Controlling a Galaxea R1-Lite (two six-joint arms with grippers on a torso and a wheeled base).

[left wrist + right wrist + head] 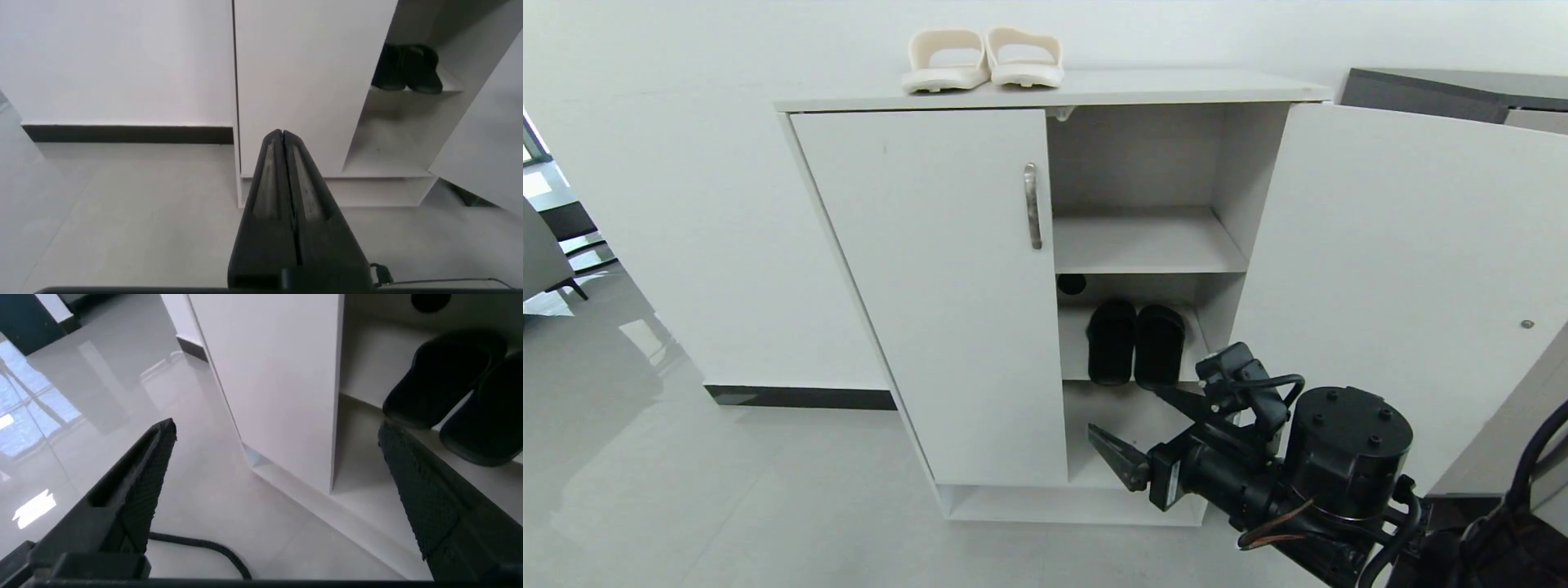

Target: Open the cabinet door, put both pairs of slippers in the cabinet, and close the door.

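Floor (645,490) glossy grey, wall (686,163) white; right fingers (1115,457) wide, left fingers (265,196) closed.

A dark baseboard (800,398) joins white wall (670,204) and glossy floor (727,506).

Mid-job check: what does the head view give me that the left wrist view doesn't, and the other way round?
Head view adds: the cream slippers on top of the cabinet, the closed door's handle, the upper shelf, and the right gripper, open, in front of the lower compartment.
Left wrist view adds: the left gripper, shut, over the floor short of the cabinet's base.
Shared: the black slippers side by side on the middle shelf, and the closed left door.
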